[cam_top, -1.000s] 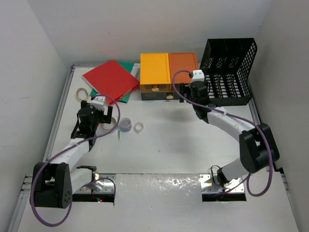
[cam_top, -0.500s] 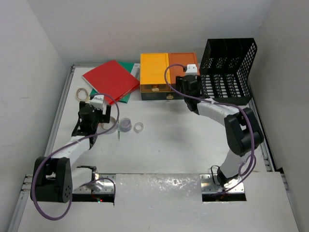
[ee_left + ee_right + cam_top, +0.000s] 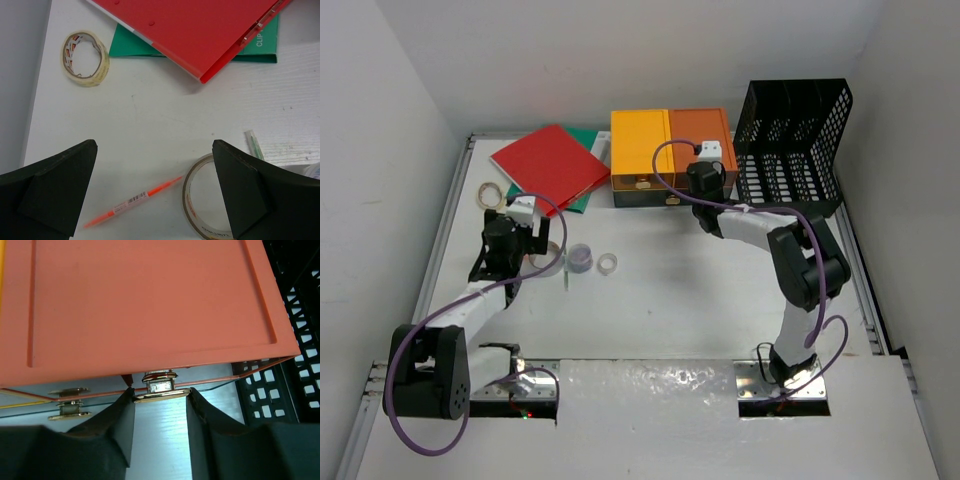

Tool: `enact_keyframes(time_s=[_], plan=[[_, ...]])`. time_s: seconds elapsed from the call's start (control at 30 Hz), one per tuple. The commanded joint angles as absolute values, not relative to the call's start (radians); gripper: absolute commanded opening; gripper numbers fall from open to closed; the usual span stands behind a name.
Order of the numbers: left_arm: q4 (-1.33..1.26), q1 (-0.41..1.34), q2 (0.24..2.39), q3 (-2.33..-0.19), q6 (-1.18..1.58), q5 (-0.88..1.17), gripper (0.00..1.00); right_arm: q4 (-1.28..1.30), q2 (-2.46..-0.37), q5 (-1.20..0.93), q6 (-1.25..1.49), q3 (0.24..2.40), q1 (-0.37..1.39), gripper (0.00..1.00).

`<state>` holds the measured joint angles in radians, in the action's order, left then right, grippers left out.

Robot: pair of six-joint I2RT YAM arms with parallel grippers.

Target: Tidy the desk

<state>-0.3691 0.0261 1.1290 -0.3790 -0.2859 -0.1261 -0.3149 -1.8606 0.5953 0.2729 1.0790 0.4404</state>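
Note:
The desk [image 3: 700, 300] is a white tabletop. At its back stands a drawer box, its left half yellow [image 3: 640, 140] and its right half orange [image 3: 700, 130]. My right gripper [image 3: 705, 188] is at the orange drawer front. In the right wrist view the right gripper [image 3: 161, 396] has both fingers pressed against the ends of the small gold drawer handle [image 3: 160, 387]. My left gripper [image 3: 154, 150] hangs wide open above an orange highlighter [image 3: 132, 201] and a clear tape roll [image 3: 186, 197], touching neither.
A black mesh rack [image 3: 795, 140] stands right of the drawers. A red folder [image 3: 550, 165] lies on a green one [image 3: 145, 45] at the back left. A beige tape roll [image 3: 102, 65], a green pen [image 3: 255, 145] and two small rolls [image 3: 608, 263] lie near the left gripper.
My right arm has swung left and forward to the orange drawer front, and its jaws have closed in on the handle. The left arm has barely moved.

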Motion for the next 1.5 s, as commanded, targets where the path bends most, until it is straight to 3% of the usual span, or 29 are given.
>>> enact_keyframes(time_s=[0.0, 0.13, 0.27, 1.27, 1.4, 1.47], plan=[[-0.397, 0.018, 1.126, -0.417, -0.276, -0.114, 1.0, -0.416, -1.852, 0.649, 0.298, 1.131, 0.433, 0.34], [-0.396, 0.018, 1.127, -0.417, -0.278, -0.112, 1.0, -0.419, -1.841, 0.649, 0.305, 1.114, 0.431, 0.2], [-0.391, 0.018, 1.131, -0.419, -0.279, -0.112, 1.0, -0.4, -1.824, 0.62, 0.324, 1.092, 0.437, 0.0], [-0.341, 0.018, 1.178, -0.465, -0.285, -0.141, 1.0, -0.219, -1.44, 0.551, 0.347, 0.713, 0.624, 0.01], [-0.338, 0.018, 1.178, -0.471, -0.291, -0.137, 1.0, -0.19, -1.419, 0.532, 0.347, 0.707, 0.632, 0.07], [-0.333, 0.018, 1.18, -0.476, -0.291, -0.135, 1.0, -0.17, -1.41, 0.531, 0.335, 0.709, 0.63, 0.3]])
